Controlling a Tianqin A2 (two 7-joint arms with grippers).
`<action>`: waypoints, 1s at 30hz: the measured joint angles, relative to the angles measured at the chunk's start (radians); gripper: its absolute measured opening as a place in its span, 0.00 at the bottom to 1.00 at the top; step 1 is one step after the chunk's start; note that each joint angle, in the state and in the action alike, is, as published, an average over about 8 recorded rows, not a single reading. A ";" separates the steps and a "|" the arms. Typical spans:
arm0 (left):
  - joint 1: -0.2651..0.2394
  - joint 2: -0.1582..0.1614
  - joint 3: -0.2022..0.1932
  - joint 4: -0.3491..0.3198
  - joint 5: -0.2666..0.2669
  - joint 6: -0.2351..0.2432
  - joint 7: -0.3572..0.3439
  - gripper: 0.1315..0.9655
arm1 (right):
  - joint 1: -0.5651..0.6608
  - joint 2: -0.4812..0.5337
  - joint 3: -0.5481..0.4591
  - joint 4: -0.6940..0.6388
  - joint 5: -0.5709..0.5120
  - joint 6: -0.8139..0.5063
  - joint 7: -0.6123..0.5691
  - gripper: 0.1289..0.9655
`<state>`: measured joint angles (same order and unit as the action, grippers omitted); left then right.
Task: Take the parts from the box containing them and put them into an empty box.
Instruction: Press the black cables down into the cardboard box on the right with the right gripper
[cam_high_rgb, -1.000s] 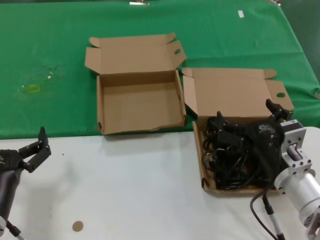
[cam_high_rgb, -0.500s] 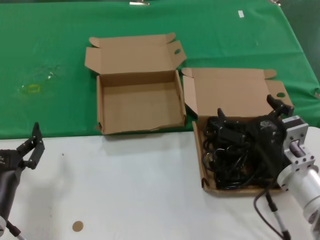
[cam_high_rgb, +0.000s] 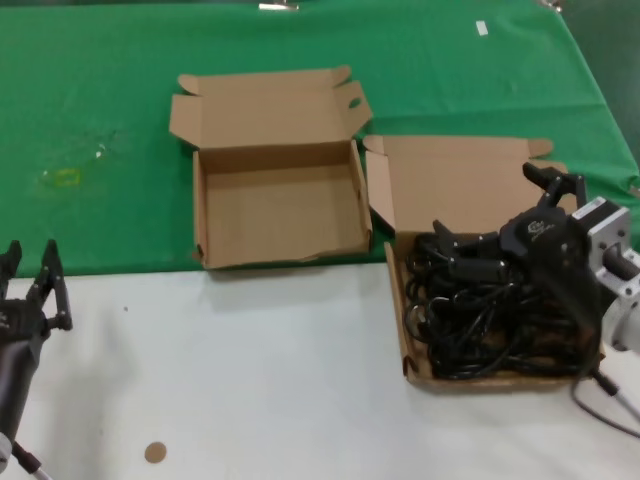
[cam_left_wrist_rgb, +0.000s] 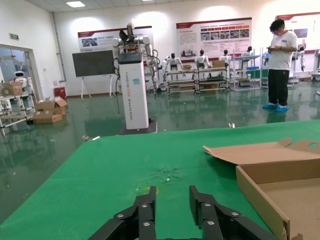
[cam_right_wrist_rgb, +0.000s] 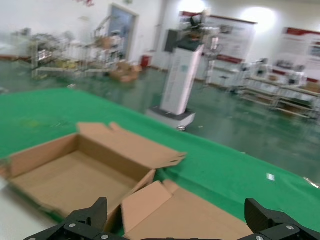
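Observation:
The black power cords (cam_high_rgb: 480, 310) lie tangled in the right cardboard box (cam_high_rgb: 408, 345), whose lid (cam_high_rgb: 470, 185) stands open behind them. The empty box (cam_high_rgb: 280, 205) sits open to its left on the green cloth, with a scuffed front edge. My right gripper (cam_high_rgb: 488, 200) is open wide and empty, tilted up above the far end of the cords. Its wrist view (cam_right_wrist_rgb: 175, 205) shows the empty box (cam_right_wrist_rgb: 70, 170) and the other box's lid (cam_right_wrist_rgb: 175, 212) between its fingertips. My left gripper (cam_high_rgb: 32, 252) is partly closed and empty at the table's left edge. Its wrist view (cam_left_wrist_rgb: 171, 192) shows green cloth ahead and the empty box (cam_left_wrist_rgb: 280, 185).
Green cloth (cam_high_rgb: 100, 90) covers the far half of the table, with a yellowish stain (cam_high_rgb: 62, 177). The near half is white (cam_high_rgb: 250, 380), with a small brown round spot (cam_high_rgb: 154, 452). My grey cable (cam_high_rgb: 605, 388) trails by the right arm. A person (cam_left_wrist_rgb: 280, 60) stands far off.
My right gripper has lifted off the cords and turned a little, still open. My left gripper has partly closed.

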<state>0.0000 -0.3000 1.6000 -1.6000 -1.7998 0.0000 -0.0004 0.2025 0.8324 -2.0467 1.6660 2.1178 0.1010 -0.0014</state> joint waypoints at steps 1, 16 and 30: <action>0.000 0.000 0.000 0.000 0.000 0.000 0.000 0.28 | 0.020 0.033 -0.029 0.003 0.011 -0.008 0.006 1.00; 0.000 0.000 0.000 0.000 0.000 0.000 0.000 0.07 | 0.311 0.340 -0.210 -0.023 -0.241 -0.482 0.228 1.00; 0.000 0.000 0.000 0.000 0.000 0.000 0.000 0.01 | 0.490 0.271 -0.127 -0.186 -0.445 -1.012 0.126 1.00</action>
<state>0.0000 -0.3000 1.6001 -1.6000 -1.7997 0.0000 -0.0003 0.6929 1.1032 -2.1733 1.4798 1.6730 -0.9106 0.1247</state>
